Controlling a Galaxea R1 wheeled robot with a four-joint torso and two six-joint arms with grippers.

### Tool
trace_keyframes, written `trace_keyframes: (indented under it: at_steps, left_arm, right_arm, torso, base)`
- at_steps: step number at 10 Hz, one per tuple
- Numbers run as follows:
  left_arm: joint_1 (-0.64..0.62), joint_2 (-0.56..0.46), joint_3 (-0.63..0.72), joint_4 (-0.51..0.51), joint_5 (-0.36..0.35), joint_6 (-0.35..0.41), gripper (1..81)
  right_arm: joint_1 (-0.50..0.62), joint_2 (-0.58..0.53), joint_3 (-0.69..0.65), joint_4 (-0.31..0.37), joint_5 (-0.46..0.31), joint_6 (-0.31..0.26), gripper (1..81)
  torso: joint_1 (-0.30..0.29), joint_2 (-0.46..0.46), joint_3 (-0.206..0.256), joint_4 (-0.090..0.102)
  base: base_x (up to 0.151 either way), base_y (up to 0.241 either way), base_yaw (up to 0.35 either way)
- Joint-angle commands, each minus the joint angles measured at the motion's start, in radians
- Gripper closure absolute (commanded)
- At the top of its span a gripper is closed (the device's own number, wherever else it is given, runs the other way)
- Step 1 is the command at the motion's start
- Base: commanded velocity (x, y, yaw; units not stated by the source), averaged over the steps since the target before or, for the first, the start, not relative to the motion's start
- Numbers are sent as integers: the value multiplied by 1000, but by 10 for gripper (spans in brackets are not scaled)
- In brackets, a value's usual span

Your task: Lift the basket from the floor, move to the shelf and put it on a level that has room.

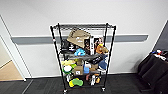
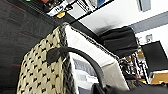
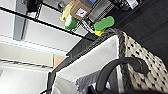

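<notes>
The shelf [image 1: 55, 50], a tall black wire rack on small wheels, stands against the white wall straight ahead. Its top level [image 1: 82, 26] is a bare wire grid, while the tiers below are crowded with boxes and toys. The basket [image 2: 40, 72] hangs close under my left wrist, cream-and-black checkered with a dark braided rim and pale lining. One black loop handle [image 2: 82, 56] runs into my left gripper [image 2: 105, 90], which is shut on it. The same basket [image 3: 147, 67] shows in the right wrist view, its other handle [image 3: 117, 63] leading into my right gripper [image 3: 100, 91].
A black-draped table [image 1: 155, 70] stands at the right. A doorway [image 1: 7, 67] with a pale floor opens at the left. Dark carpet [image 1: 37, 86] lies in front of the rack. A green toy [image 3: 103, 23] sits on the rack's lowest tier.
</notes>
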Motion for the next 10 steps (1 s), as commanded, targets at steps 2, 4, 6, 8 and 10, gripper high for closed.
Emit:
trace_keyframes:
  at_steps: [2, 4, 6, 8, 10]
  left_arm:
    - [-102, -41, 87, 24, 3, -4, 811]
    - [-102, -47, 87, 24, -9, -4, 811]
    - [-102, -56, 96, 24, -13, -4, 811]
    - [-102, -56, 97, 24, -13, -4, 811]
    - [-102, -56, 97, 24, -12, -4, 811]
  right_arm:
    - [102, -27, 81, -34, -25, -1, 811]
    - [101, -33, 91, -43, -25, -1, 811]
    - [101, -42, 100, -43, -23, -1, 811]
    - [101, -44, 100, -43, -20, 1, 811]
    - [99, -44, 100, -43, -20, 1, 811]
  torso:
    - [0, 0, 0, 0]
    - [0, 0, 0, 0]
    - [0, 0, 0, 0]
    - [0, 0, 0, 0]
    - [0, 0, 0, 0]
  base:
    - [129, 0, 0]
    - [133, 0, 0]
    - [136, 0, 0]
    - [136, 0, 0]
    - [136, 0, 0]
